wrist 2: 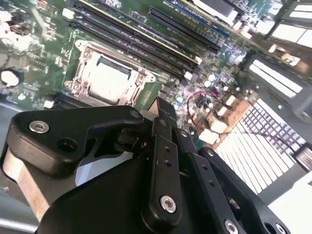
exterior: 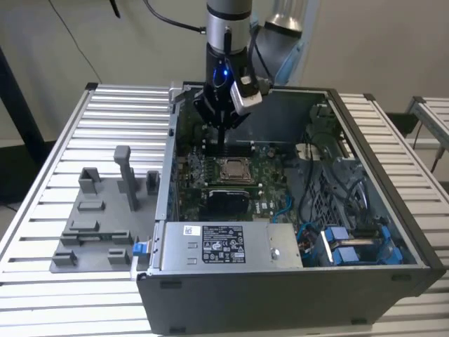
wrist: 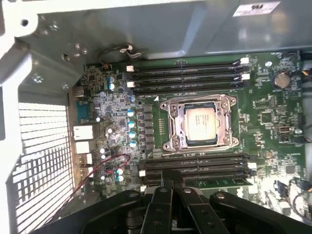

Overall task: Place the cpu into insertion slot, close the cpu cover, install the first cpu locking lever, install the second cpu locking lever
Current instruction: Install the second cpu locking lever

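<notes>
On the exterior view's left, a grey fixture (exterior: 105, 217) is seen on the table (exterior: 42, 175), beside the open case (exterior: 295, 281). The hand (exterior: 222, 144), fingers closed together and empty, is held above the board, just behind the slot (exterior: 233, 170). In the first wrist view the cpu (wrist: 201, 122) is seated in it, framed by the cover (wrist: 170, 124).

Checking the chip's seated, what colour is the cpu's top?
Pale silvery-tan, framed by the silver cpu cover; the cpu shows best in the first wrist view.
</notes>
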Action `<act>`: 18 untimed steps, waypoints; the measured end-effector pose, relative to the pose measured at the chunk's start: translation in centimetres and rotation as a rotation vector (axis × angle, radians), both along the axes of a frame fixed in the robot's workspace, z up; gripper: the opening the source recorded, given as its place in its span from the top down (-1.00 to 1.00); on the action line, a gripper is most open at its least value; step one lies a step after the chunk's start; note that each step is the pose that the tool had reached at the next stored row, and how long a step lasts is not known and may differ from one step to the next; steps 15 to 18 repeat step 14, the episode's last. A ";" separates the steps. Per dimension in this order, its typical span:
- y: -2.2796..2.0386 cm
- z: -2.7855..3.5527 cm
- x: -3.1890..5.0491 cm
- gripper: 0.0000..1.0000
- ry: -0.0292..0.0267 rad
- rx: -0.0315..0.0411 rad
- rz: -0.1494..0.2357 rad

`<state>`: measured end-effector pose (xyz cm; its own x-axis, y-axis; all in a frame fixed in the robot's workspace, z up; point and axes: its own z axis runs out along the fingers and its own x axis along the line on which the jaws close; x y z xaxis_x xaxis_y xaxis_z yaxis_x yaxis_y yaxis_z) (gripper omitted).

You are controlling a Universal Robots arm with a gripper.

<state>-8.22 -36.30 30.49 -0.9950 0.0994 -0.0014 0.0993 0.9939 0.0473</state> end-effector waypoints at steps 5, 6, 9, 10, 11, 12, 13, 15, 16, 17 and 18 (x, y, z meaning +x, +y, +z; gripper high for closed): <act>0.00 1.76 0.00 0.79 -0.0001 -0.0001 0.000; 0.00 1.78 0.00 0.79 -0.0002 0.0000 0.000; 0.00 1.78 0.00 0.79 -0.0002 0.0000 0.000; 0.00 1.78 0.01 0.79 -0.0002 0.0000 0.000; 0.00 1.79 0.00 0.79 -0.0001 -0.0003 0.000; 0.00 1.79 0.00 0.79 -0.0001 -0.0005 0.000; 0.00 1.79 0.00 0.79 -0.0002 -0.0004 0.000; 0.00 1.79 0.00 0.79 -0.0002 -0.0005 0.000; 0.00 1.79 0.00 0.79 -0.0002 -0.0005 0.000; 0.00 1.79 0.00 0.79 -0.0002 -0.0005 0.000; 0.00 1.79 0.00 0.79 -0.0002 -0.0005 0.000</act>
